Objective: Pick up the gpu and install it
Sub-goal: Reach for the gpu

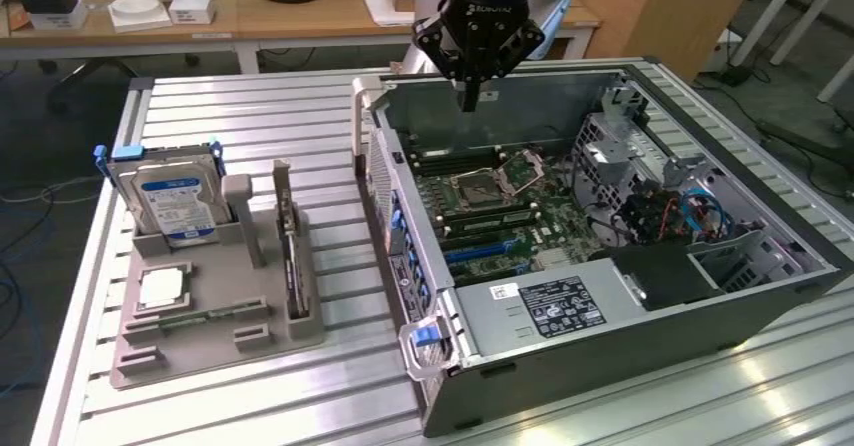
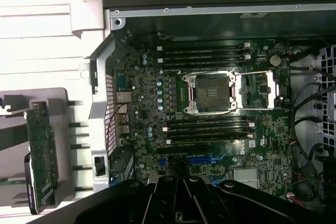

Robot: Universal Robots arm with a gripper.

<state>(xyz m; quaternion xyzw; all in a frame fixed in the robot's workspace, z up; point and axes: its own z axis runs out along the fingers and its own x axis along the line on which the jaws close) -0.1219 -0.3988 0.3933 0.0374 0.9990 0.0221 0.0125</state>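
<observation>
The gpu (image 1: 291,258) is a thin dark card standing on edge in a slot of the grey parts holder (image 1: 214,331), on the exterior view's left. My gripper (image 1: 470,101) hangs over the open computer case (image 1: 587,336), well away from the card. Its black fingers (image 2: 168,195) are shut together with nothing between them. Below them lies the motherboard (image 2: 152,114) with an empty processor socket (image 2: 210,93) and a blue expansion slot (image 2: 202,159).
A silver blue-labelled hard drive (image 1: 174,201) stands upright in the holder beside the gpu, and the gpu's green board shows in the wrist view. Cables and a drive cage (image 1: 667,211) crowd the case's far side. A slatted aluminium table (image 1: 254,116) carries everything.
</observation>
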